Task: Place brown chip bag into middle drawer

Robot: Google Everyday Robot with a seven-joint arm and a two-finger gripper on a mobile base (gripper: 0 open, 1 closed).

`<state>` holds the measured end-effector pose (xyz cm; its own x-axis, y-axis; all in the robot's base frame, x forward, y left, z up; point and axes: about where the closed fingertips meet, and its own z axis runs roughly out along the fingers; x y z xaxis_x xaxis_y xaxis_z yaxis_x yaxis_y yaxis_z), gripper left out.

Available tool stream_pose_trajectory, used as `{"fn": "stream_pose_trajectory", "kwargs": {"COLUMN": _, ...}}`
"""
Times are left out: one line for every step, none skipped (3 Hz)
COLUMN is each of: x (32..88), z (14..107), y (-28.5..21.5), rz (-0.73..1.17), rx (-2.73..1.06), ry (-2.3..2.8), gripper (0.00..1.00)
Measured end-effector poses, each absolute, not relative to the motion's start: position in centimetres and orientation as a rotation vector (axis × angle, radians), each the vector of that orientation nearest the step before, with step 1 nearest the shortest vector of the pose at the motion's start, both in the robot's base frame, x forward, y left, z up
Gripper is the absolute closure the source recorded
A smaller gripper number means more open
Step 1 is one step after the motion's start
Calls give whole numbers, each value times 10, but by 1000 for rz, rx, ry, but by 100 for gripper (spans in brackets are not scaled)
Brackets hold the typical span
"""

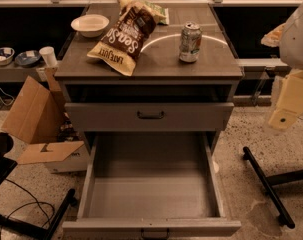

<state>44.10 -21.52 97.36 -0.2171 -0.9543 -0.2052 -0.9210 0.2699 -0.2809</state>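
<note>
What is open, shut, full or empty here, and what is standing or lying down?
brown chip bag: lying on the cabinet top, outside the drawers
middle drawer: pulled open, empty
upper drawer: shut
can: standing upright
white bowl: upright, empty
cardboard box: flaps open
gripper: at the right edge, away from the bag

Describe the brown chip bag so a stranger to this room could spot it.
Find the grey cabinet with its middle drawer pulled open; the gripper hangs at its right. On top, left of the can, lies the brown chip bag: dark, crinkly, white "Sea Salt" script, longer than the green bag behind it.
</note>
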Motion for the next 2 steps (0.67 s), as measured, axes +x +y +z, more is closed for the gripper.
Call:
{"fn": "stream_pose_trajectory", "kwargs": {"x": 441, "z": 974, "y": -215, "rz": -139, "rx": -1711, "ry": 2212, "gripper": 0}}
{"fn": "stream_pose_trajectory", "kwargs": {"x": 444, "z": 976, "y": -213, "rz": -152, "rx": -1720, "ry": 2185, "gripper": 0}}
